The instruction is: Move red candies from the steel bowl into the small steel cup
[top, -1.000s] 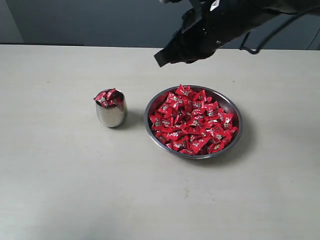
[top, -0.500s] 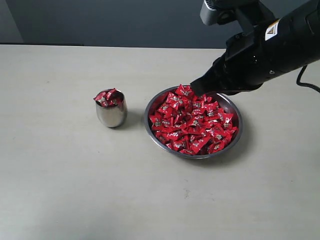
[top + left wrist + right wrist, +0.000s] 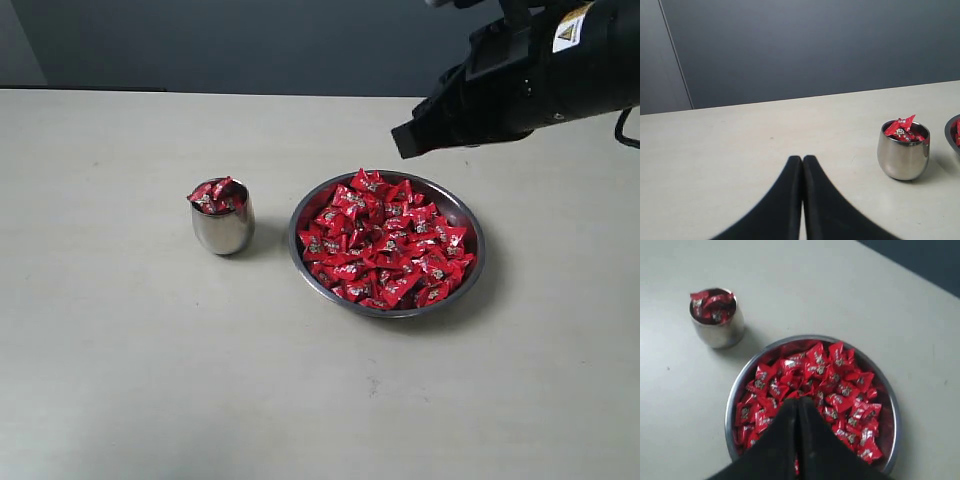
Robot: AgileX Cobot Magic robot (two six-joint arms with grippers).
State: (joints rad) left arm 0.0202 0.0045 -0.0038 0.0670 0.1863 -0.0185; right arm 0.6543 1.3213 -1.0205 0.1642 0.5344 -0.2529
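Observation:
The steel bowl [image 3: 470, 214] sits right of centre, heaped with red candies [image 3: 385, 242]. The small steel cup [image 3: 222, 230] stands to its left with red candies [image 3: 214, 194] piled to its brim. My right gripper [image 3: 405, 140] hangs above the bowl's far rim, shut, with nothing showing between its fingers. In the right wrist view its tips [image 3: 798, 401] point down at the candies [image 3: 835, 375] in the bowl [image 3: 734, 400], and the cup [image 3: 719, 331] is off to one side. My left gripper [image 3: 802, 160] is shut and empty, well above the table, apart from the cup [image 3: 903, 157].
The beige table [image 3: 120, 350] runs to a dark wall at the back. The right arm's black body [image 3: 540, 80] hangs over the back right. The bowl's rim [image 3: 951, 134] just shows at the edge of the left wrist view.
The right gripper swung right from above the gap between cup and bowl, dipped to the bowl's far rim, and has now lifted up and a little right. Cup and bowl have not moved.

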